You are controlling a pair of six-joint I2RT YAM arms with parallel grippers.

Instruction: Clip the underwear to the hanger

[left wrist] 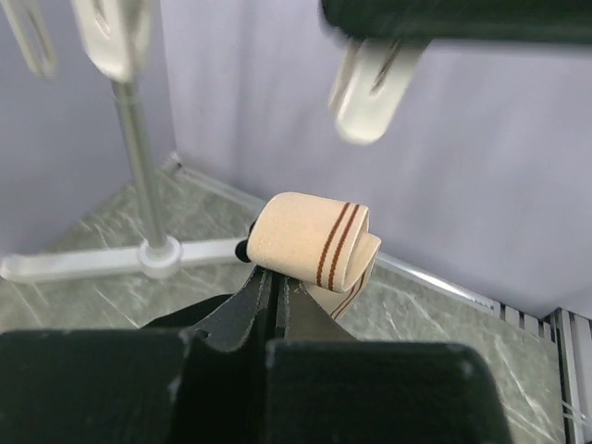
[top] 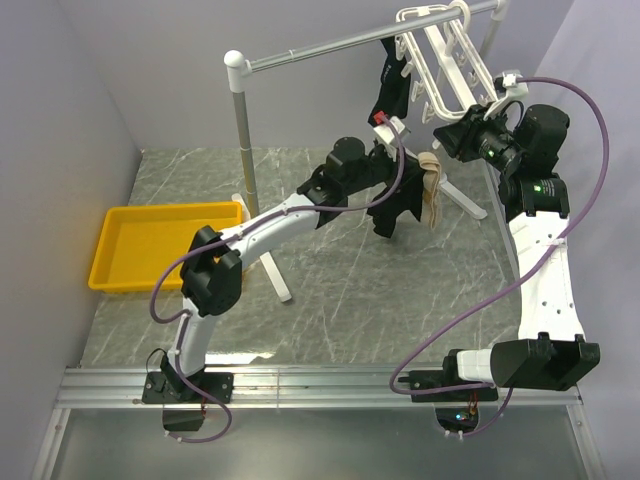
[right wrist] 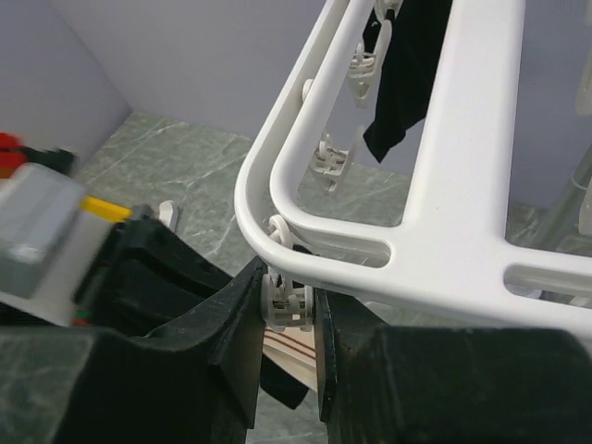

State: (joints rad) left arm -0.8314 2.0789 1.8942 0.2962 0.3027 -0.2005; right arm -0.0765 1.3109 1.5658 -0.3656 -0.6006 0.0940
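The underwear [top: 398, 212], black with a tan waistband [left wrist: 310, 242], hangs in the air from my left gripper [left wrist: 275, 282], which is shut on the band's edge. The band curls over just beyond the jaws. The white hanger [top: 445, 60] hangs from the grey rail at the back right. My right gripper [right wrist: 291, 305] sits under the hanger's frame [right wrist: 444, 213], shut on one small dangling clip [right wrist: 289, 298]. The waistband [right wrist: 294, 350] shows just beneath that clip. In the left wrist view, a blurred white clip [left wrist: 370, 88] hangs above the band.
A small black garment [right wrist: 402, 74] is clipped to the far side of the hanger. The grey rail stand [top: 245, 130] rises at centre, its white foot [left wrist: 148, 254] on the marble floor. A yellow tray [top: 160, 245] lies at the left.
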